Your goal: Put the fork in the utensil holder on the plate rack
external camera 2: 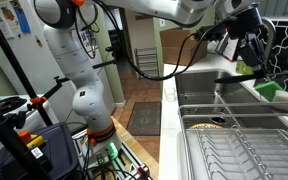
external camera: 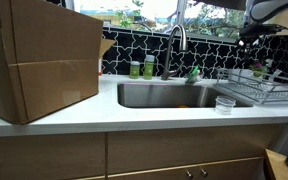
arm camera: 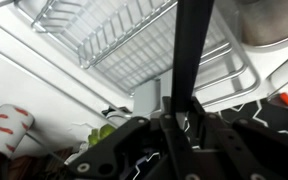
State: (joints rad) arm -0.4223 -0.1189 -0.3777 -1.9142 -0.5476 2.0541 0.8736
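In the wrist view my gripper (arm camera: 180, 108) is shut on the fork (arm camera: 191, 45), which shows as a long dark strip running away from the jaws. Below it lies the silver wire plate rack (arm camera: 124, 45). A pale boxy container (arm camera: 146, 97) at the rack's corner may be the utensil holder. In both exterior views the gripper (external camera: 252, 36) (external camera 2: 251, 50) hangs well above the rack (external camera: 267, 92) (external camera 2: 234, 150), beside the sink. The fork is too small to make out in the first of those views.
A large cardboard box (external camera: 39, 60) stands on the counter beside the steel sink (external camera: 169, 95). The faucet (external camera: 176, 45) and green bottles (external camera: 141, 68) sit behind the sink. A small clear cup (external camera: 224, 103) stands in front of the rack.
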